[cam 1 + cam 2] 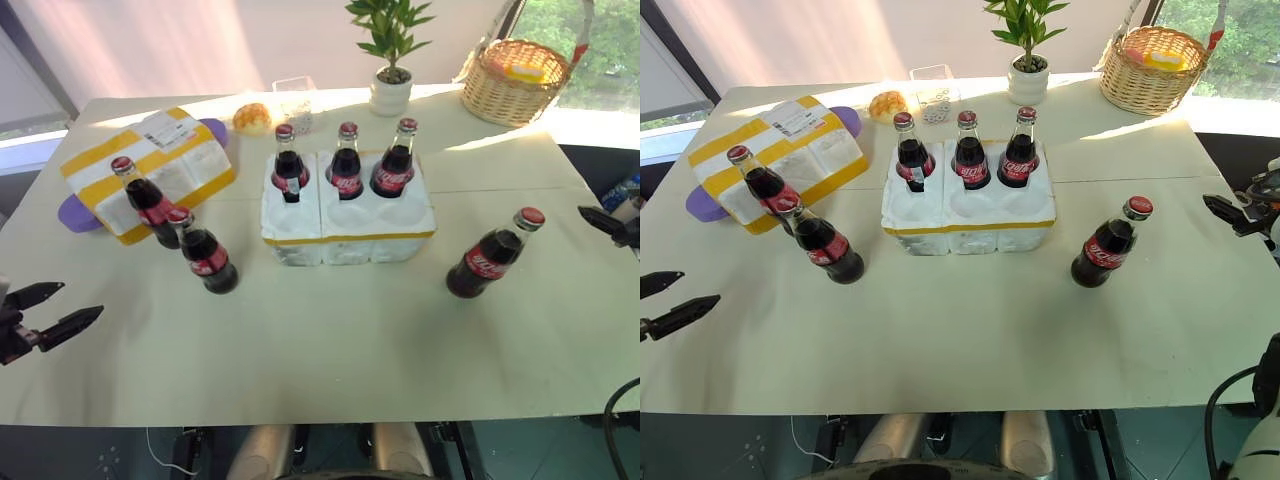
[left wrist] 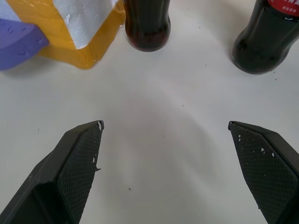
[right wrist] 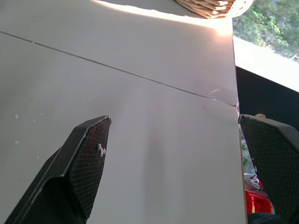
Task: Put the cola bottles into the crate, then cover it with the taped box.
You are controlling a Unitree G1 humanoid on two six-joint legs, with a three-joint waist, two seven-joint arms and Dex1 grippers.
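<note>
Scene on the table (image 1: pixel 330 340), seen from the robot's head. The crate (image 1: pixel 347 225) lies at the table's middle, its long axis parallel to the near edge. Three cola bottles stand upright in its far row of wells: one at the left (image 1: pixel 289 164), one in the middle (image 1: pixel 346 161), one at the right (image 1: pixel 394 159); the near row of wells holds nothing.

Three more cola bottles stand upright on the table surface, caps up. Two are toward the left edge: one (image 1: pixel 144 201) just against the near corner of the taped box (image 1: pixel 148 170), the other (image 1: pixel 205 254) just beside it, nearer the near edge. The sixth (image 1: pixel 490 256) stands alone toward the right edge, well apart from the crate.

The taped box lies flat near the far left corner, its long axis skewed to the table edges, its shipping label facing up; a purple object (image 1: pixel 78 213) shows beneath it.

Along the far edge: a potted plant (image 1: pixel 391 60), a wicker basket (image 1: pixel 515 80), a clear container (image 1: pixel 295 97) and a bread roll (image 1: pixel 252 117).

Left gripper (image 1: pixel 55 305): at the near left edge, jaws wide apart, holding and touching nothing; the two left bottles stand beyond its fingertips. Right gripper (image 3: pixel 175 121): at the right edge, jaws wide apart, empty, above bare table.
</note>
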